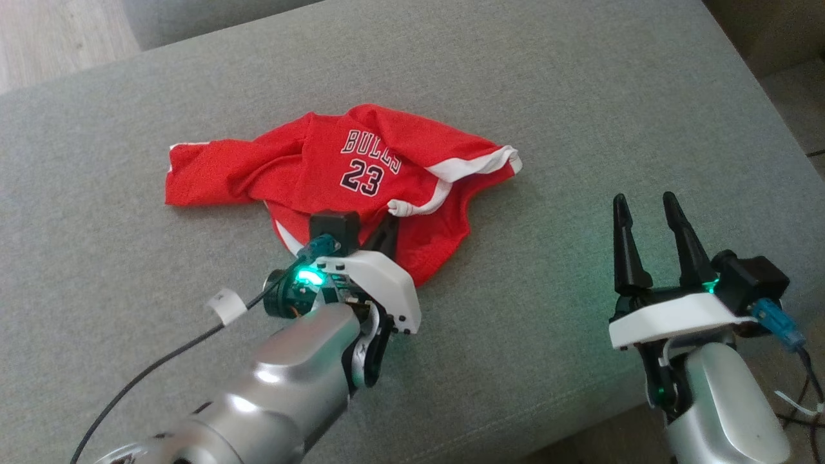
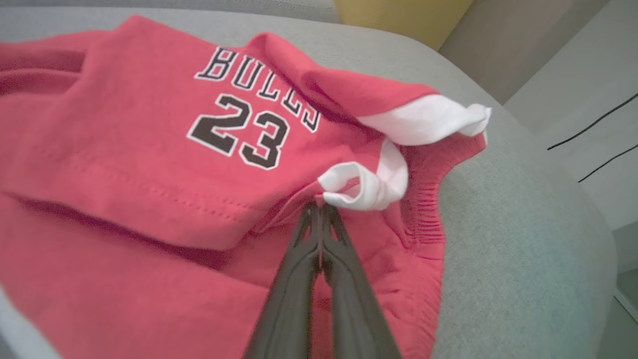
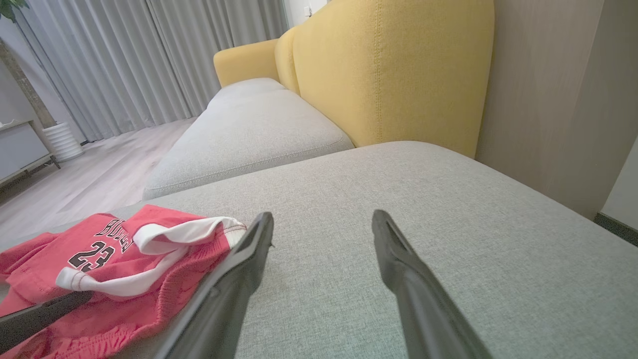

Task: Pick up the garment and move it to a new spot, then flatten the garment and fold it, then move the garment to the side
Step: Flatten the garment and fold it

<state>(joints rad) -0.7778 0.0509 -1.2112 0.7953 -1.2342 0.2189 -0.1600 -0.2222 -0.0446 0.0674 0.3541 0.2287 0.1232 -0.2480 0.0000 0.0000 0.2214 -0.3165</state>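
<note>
Silver forearms (image 1: 303,361), white wrist plates (image 1: 670,319), black pincer fingers (image 1: 624,245), perhaps blue plugs (image 1: 776,322).

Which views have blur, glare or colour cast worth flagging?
Head view: green LED glow tints the grey cushion near both wrists, bright glints on the silver forearm, garment print sharp. Left wrist view: left gripper fingers go soft toward the lens, near fabric blurry, cushion edge bowed. Right wrist view: right gripper fingers defocused, yellow backrest crisp, light even.
</note>
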